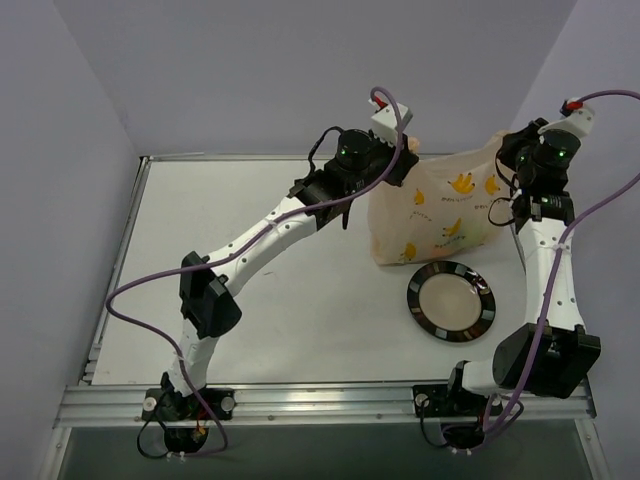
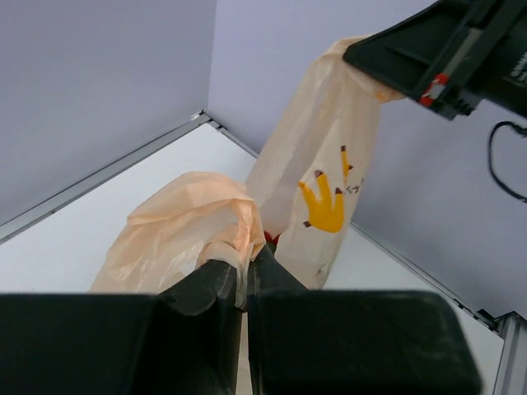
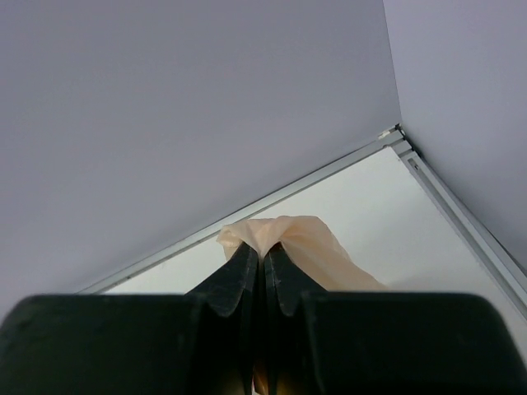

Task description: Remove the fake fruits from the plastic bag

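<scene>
The pale peach plastic bag (image 1: 435,210), printed with yellow figures, hangs stretched between both grippers at the back right of the table. My left gripper (image 1: 403,160) is shut on the bag's left top edge; in the left wrist view the bag (image 2: 317,181) bunches between the jaws of that gripper (image 2: 244,267). My right gripper (image 1: 505,150) is shut on the bag's right top corner; the right wrist view shows the film (image 3: 284,234) pinched at the gripper's tips (image 3: 263,253). A bit of red fruit (image 2: 272,240) peeks from the bag's opening. The other fruits are hidden inside.
A black-rimmed round plate (image 1: 451,301) lies on the white table just in front of the bag. Grey walls stand close behind and to the right. The table's metal rim (image 1: 250,156) runs along the back edge.
</scene>
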Robot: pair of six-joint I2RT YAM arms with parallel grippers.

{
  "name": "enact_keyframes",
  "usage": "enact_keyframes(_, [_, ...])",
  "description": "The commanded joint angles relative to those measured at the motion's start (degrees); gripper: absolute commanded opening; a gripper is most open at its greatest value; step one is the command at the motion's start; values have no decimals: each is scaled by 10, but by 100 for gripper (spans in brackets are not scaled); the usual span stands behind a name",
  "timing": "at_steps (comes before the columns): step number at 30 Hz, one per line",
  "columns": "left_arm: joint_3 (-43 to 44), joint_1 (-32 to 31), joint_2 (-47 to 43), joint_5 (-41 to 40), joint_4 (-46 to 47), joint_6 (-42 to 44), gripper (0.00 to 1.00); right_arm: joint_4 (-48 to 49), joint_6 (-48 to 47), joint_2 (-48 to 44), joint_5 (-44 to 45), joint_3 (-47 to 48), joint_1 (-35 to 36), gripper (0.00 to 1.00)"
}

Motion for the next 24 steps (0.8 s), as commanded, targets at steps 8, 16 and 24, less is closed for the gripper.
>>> enact_keyframes(8, [137, 27, 33, 46, -67, -22, 2, 1, -5, 19, -17, 99, -18, 0])
enact_keyframes(16, [38, 41, 26, 46, -26, -68, 2, 2, 0, 60, -5, 48, -26, 0])
enact_keyframes(24, [-64, 48, 59, -54, 2, -46, 2, 60, 24, 139, 1, -52, -44, 0])
